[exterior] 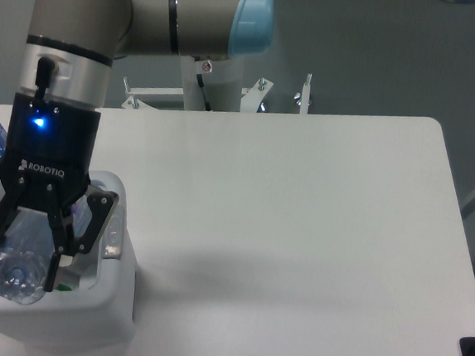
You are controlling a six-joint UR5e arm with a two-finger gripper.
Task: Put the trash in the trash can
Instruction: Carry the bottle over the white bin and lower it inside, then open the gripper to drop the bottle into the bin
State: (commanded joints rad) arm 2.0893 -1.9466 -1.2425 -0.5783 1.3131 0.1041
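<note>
The clear plastic bottle (pixel 16 254) hangs right over the mouth of the trash can (pixel 108 321), its long axis tipped steeply, base end lowest and nearest us, so a release should drop it straight inside. It looks crumpled and see-through, the label hard to make out. The gripper (pixel 21 251) has its jaws pinching the bottle's body, above the white surface (pixel 300 225).

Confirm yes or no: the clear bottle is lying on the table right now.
No, the gripper holds the clear bottle above the trash can, off the table.
</note>
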